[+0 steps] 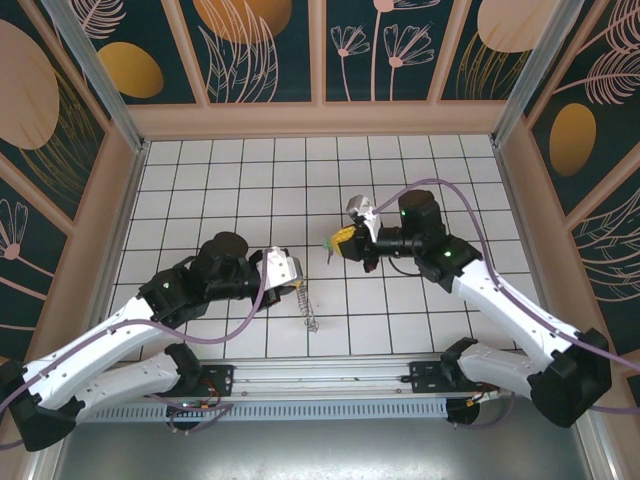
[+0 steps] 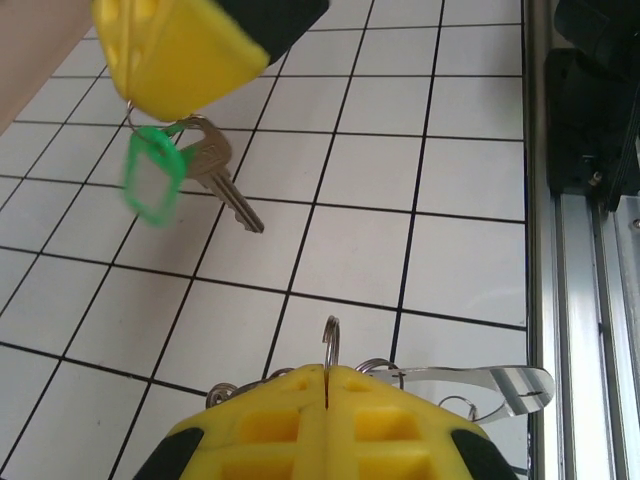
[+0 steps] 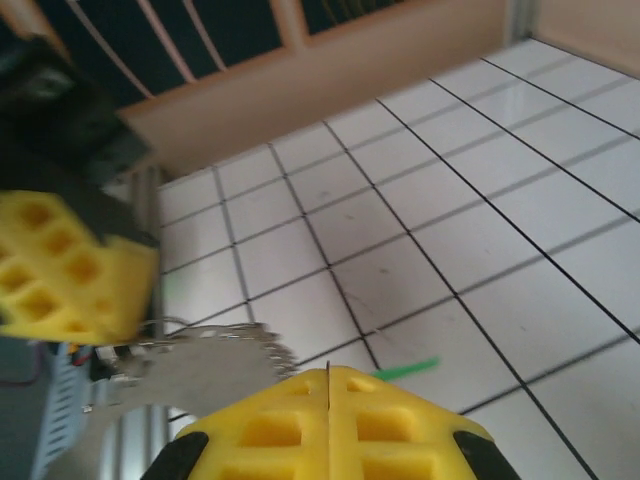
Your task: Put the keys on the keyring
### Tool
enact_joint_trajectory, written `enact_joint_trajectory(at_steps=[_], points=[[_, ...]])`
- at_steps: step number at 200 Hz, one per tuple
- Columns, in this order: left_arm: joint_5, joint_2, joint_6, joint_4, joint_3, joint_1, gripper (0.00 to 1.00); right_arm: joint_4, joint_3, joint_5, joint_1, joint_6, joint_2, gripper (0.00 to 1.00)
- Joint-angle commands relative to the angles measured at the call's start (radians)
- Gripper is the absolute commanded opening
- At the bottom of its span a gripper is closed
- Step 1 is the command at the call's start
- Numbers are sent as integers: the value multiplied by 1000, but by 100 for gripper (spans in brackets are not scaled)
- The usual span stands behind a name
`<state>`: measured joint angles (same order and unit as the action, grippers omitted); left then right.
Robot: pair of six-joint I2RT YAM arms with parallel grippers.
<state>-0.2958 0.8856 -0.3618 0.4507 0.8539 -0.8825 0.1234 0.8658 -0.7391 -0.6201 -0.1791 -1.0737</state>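
Two grippers face each other above the tiled table (image 2: 450, 250). The left gripper (image 2: 328, 372) presses its fingers together on the keyring (image 2: 490, 384), whose loops and metal strip spill out just right of the fingertips. Ahead and up to its left, apart from it, the right gripper (image 2: 165, 95) pinches a thin ring carrying the key (image 2: 228, 180) and a green tag (image 2: 152, 185), dangling over bare tiles. A rail (image 2: 580, 300) borders the right.

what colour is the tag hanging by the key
The tag is bright green, hanging beside the silver key; the left wrist view shows it best.
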Motion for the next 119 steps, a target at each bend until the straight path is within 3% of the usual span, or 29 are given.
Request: enact_joint_trajectory(at_steps=[1, 60, 119], points=[[-54, 17, -23, 15, 52, 4, 0, 88, 44, -122, -4, -24, 13, 0], [-60, 44, -57, 76, 106, 4, 0, 261, 152, -224, -15, -57, -68, 0], [-16, 53, -91, 68, 97, 4, 0, 376, 213, -277, -87, -92, -123, 0]])
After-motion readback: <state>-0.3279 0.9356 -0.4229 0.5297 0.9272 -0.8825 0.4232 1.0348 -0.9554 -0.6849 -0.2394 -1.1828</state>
